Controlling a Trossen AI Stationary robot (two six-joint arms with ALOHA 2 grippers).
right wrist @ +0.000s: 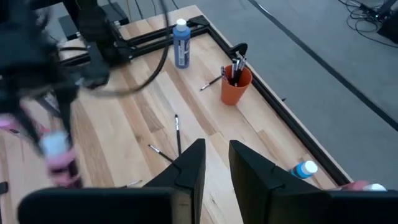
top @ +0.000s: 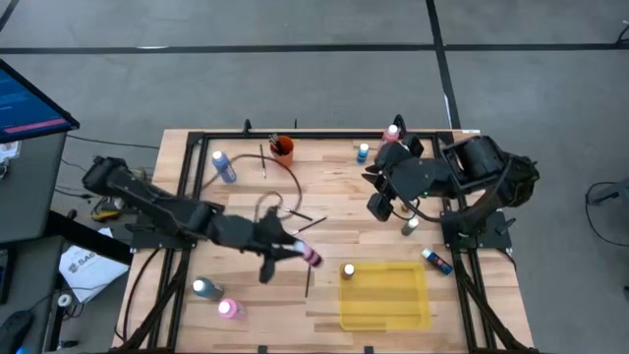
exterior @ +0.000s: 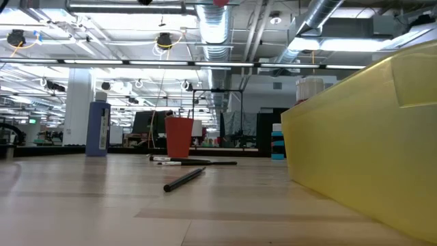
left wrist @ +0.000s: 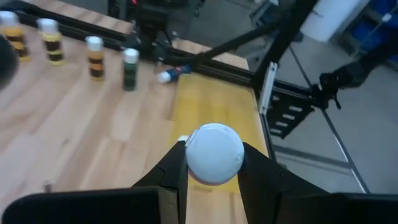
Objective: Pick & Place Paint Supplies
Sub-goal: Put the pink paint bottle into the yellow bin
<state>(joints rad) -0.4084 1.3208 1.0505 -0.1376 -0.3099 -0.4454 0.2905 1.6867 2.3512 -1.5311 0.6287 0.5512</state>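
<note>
Left gripper (top: pixel 295 250), centre of the high view, grips a pink paint bottle (top: pixel 311 257) left of the yellow tray (top: pixel 385 297). Right gripper (top: pixel 378 205), upper right, looks nearly closed, apparently on nothing, above the table (top: pixel 334 197).

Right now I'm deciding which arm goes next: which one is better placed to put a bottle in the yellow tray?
The left gripper: it already grips the pink bottle, beside the yellow tray. The right gripper holds nothing.
</note>
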